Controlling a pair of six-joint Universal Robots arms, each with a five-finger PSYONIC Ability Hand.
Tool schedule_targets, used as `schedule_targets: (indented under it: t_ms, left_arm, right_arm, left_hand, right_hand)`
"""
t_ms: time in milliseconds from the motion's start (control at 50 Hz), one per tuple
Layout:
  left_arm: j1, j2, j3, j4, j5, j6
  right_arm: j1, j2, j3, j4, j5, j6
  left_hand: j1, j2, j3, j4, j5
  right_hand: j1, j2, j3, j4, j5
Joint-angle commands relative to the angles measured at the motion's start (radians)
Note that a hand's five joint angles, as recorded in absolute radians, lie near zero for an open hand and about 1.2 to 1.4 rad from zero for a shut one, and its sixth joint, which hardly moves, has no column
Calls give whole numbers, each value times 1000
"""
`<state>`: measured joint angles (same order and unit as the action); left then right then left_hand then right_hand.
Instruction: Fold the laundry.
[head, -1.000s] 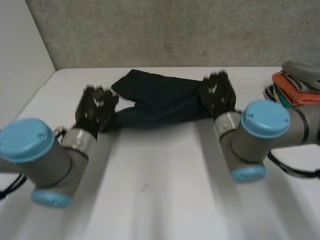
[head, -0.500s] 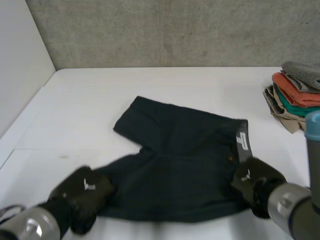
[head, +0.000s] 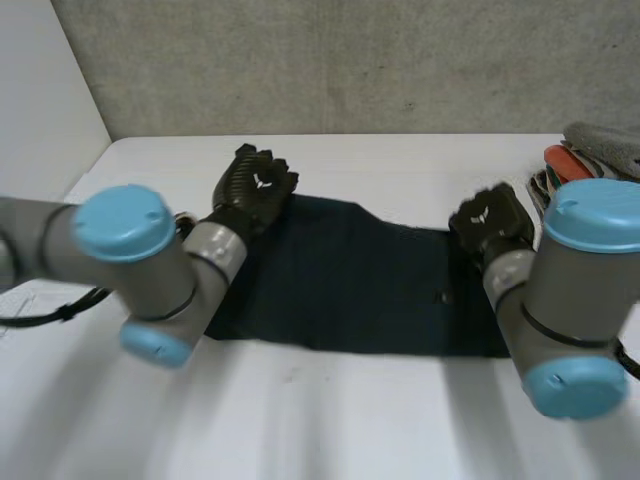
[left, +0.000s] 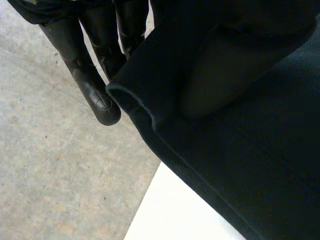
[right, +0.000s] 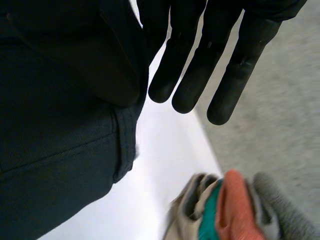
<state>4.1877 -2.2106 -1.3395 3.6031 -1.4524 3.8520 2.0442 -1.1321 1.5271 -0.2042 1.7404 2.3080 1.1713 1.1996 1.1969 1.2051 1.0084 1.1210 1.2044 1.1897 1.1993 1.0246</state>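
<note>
1. Dark shorts (head: 360, 290) are held stretched above the middle of the white table (head: 350, 420).
2. The left hand (head: 255, 188) pinches their far left corner between thumb and straight fingers (left: 95, 85). The right hand (head: 490, 222) pinches the far right corner likewise.
3. A stack of folded clothes (head: 590, 165) sits beyond the right hand.

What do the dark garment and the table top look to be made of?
The dark garment: woven cloth, perhaps cotton twill, matte; a fine weave and a stitched hem show in the wrist views. The table: a smooth, hard white surface, possibly laminate or painted board; it is even, with no grain.
</note>
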Motion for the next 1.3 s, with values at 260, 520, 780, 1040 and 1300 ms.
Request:
schedule_targets:
  t_ms: [260, 520, 780, 1040, 1300]
  left_arm:
    - [22, -434, 542, 22, -5, -9]
    - [-6, -157, 197, 20, -11, -153]
    - [-6, -54, 33, 20, -13, -229]
    - [-3, 29, -38, 14, -14, -232]
    - [9, 134, -141, 14, -14, -279]
  right_arm:
    - [-4, 390, -335, -302, 7, -39]
    - [-131, 6, -90, 182, -73, 412]
    - [-233, 78, 45, 142, -248, 464]
    - [-325, -3, 139, -44, -42, 62]
    - [-64, -6, 62, -256, -185, -168]
  left_hand:
    - [-997, -1025, -1022, -1031, -1008]
    - [-997, -1025, -1022, -1031, -1008]
    - [-997, -1025, -1022, -1031, -1008]
    - [-997, -1025, -1022, -1031, -1008]
    - [-997, -1025, -1022, -1031, -1008]
  right_hand:
    - [-947, -1030, -1015, -1025, -1025]
    - [-947, -1030, -1015, -1025, -1025]
    - [-664, -748, -733, -743, -743]
    - [275, 192, 207, 197, 197]
    - [275, 192, 207, 197, 197]
